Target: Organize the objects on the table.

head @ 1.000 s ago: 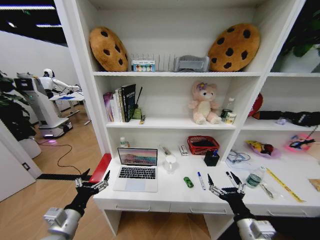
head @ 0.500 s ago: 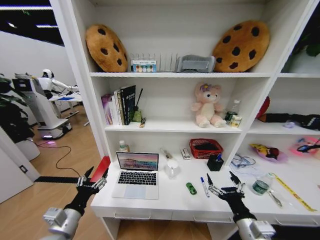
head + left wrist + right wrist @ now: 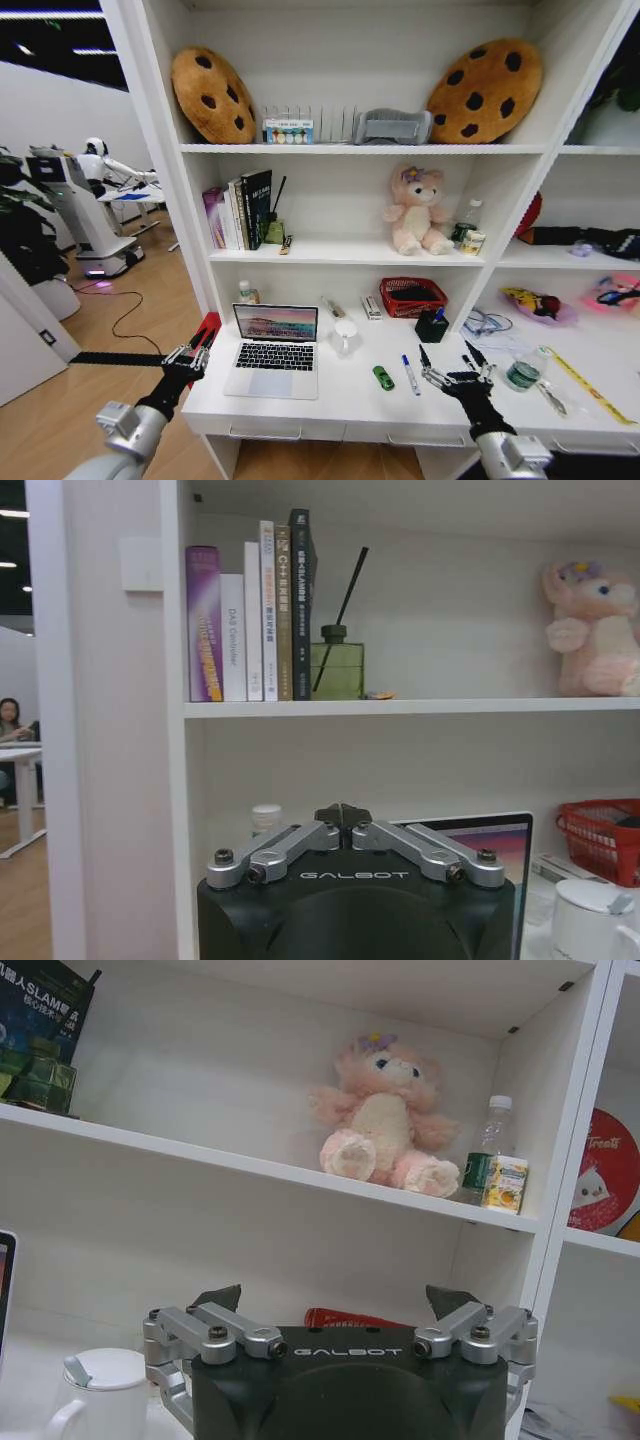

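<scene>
Flanking laptop: marker, mug

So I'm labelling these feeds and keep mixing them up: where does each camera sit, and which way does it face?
Head view: on the robot's head, looking forward and down at the desk and shelves; both arms show, left end effector shut beside the laptop, right end effector open over the desk.
Left wrist view: behind the left end effector, facing the books shelf.
Right wrist view: behind the right end effector, facing the bear.
Shared: both wrist views show the bear.
</scene>
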`<state>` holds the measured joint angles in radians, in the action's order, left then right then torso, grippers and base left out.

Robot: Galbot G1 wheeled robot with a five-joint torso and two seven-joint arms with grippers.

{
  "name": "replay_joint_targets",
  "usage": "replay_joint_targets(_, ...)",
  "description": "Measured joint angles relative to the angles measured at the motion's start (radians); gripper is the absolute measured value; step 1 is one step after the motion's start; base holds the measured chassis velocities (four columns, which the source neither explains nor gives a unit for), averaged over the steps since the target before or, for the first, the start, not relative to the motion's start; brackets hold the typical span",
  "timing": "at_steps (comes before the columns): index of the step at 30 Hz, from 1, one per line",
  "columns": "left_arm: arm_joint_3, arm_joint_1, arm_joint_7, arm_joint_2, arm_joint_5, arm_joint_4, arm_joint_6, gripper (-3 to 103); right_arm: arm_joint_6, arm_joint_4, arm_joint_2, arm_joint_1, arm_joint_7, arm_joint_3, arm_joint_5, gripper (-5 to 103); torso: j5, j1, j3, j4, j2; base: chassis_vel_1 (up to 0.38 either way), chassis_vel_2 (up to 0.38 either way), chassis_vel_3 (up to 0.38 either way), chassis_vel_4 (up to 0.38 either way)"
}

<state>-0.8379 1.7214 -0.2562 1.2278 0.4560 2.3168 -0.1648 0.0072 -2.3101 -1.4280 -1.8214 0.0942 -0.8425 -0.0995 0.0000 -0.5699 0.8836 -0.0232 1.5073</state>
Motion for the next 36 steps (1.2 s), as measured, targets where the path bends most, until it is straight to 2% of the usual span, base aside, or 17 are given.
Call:
replay_joint_targets(1,0.000,0.000,0.000,0.000,0.000,0.000,0.000,4,0.000,0.000,0.000,0.000,0.000,0.000,0.000,100,0.0000,0.000,0.000,0.0000,0.000,0.000,0.000,0.000,0.000)
replay_joint_targets(5,0.020,-0.054,-0.018,-0.092,0.053,-0.028,-0.006,0,-0.049,0.019,0.062,0.042,-0.021,0.030,-0.005,100,-0.0001,0.000,0.000,0.0001,0.000,0.000,0.000,0.000,0.000)
replay_joint_targets(6,0.020,-0.054,-0.018,-0.092,0.053,-0.028,-0.006,0,-0.049,0.019,0.062,0.042,-0.021,0.030,-0.005,100,-0.0001,0.000,0.000,0.0001,0.000,0.000,0.000,0.000,0.000)
replay_joint_targets(8,0.038,-0.100,-0.005,-0.133,0.069,-0.039,-0.021,0,-0.077,0.020,0.093,0.058,-0.035,0.039,-0.018,100,0.0000,0.000,0.000,0.0000,0.000,0.000,0.000,0.000,0.000)
replay_joint_targets(9,0.038,-0.100,-0.005,-0.133,0.069,-0.039,-0.021,0,-0.077,0.020,0.093,0.058,-0.035,0.039,-0.018,100,0.0000,0.000,0.000,0.0000,0.000,0.000,0.000,0.000,0.000)
replay_joint_targets(11,0.078,-0.174,0.019,-0.178,0.090,-0.078,-0.046,0,-0.101,0.020,0.136,0.066,-0.053,0.045,-0.045,100,0.0000,0.000,0.000,-0.0001,0.000,0.000,0.000,0.000,0.000)
replay_joint_targets(13,0.089,-0.190,0.021,-0.190,0.093,-0.093,-0.049,0,-0.104,0.021,0.148,0.066,-0.056,0.045,-0.053,100,0.0000,0.000,0.000,-0.0002,0.000,0.000,0.000,0.000,0.000)
replay_joint_targets(15,0.122,-0.230,0.020,-0.231,0.097,-0.144,-0.053,0,-0.107,0.029,0.182,0.065,-0.060,0.043,-0.073,100,-0.0001,0.000,0.000,-0.0001,0.000,0.000,0.000,0.000,0.000)
replay_joint_targets(19,0.172,-0.279,0.007,-0.283,0.106,-0.191,-0.053,0,-0.106,0.045,0.201,0.078,-0.060,0.045,-0.110,100,-0.0001,0.000,0.000,0.0002,0.000,0.000,0.000,0.000,0.000)
replay_joint_targets(23,0.215,-0.335,0.007,-0.295,0.120,-0.214,-0.058,0,-0.103,0.056,0.197,0.093,-0.060,0.056,-0.123,100,0.0000,0.000,0.000,0.0002,0.000,0.000,0.000,0.000,0.000)
replay_joint_targets(25,0.266,-0.412,0.010,-0.281,0.123,-0.236,-0.071,0,-0.101,0.066,0.184,0.104,-0.058,0.073,-0.124,100,0.0001,0.000,0.000,0.0002,0.000,0.000,0.000,0.000,0.000)
replay_joint_targets(26,0.266,-0.412,0.010,-0.281,0.123,-0.236,-0.071,0,-0.101,0.066,0.184,0.104,-0.058,0.073,-0.124,100,0.0001,0.000,0.000,0.0002,0.000,0.000,0.000,0.000,0.000)
replay_joint_targets(28,0.333,-0.504,0.017,-0.253,0.102,-0.263,-0.079,0,-0.099,0.076,0.173,0.106,-0.057,0.085,-0.124,100,-0.0002,0.000,0.000,-0.0002,0.000,0.000,0.000,0.000,0.000)
replay_joint_targets(33,0.394,-0.583,0.013,-0.244,0.090,-0.296,-0.086,0,-0.097,0.086,0.170,0.102,-0.054,0.088,-0.122,100,0.0000,0.000,0.000,-0.0002,0.000,0.000,0.000,0.000,0.000)
replay_joint_targets(36,0.440,-0.636,-0.044,-0.252,0.081,-0.347,-0.088,0,-0.089,0.108,0.164,0.101,-0.050,0.090,-0.120,100,0.0000,0.000,0.000,0.0000,0.000,0.000,0.000,0.000,0.000)
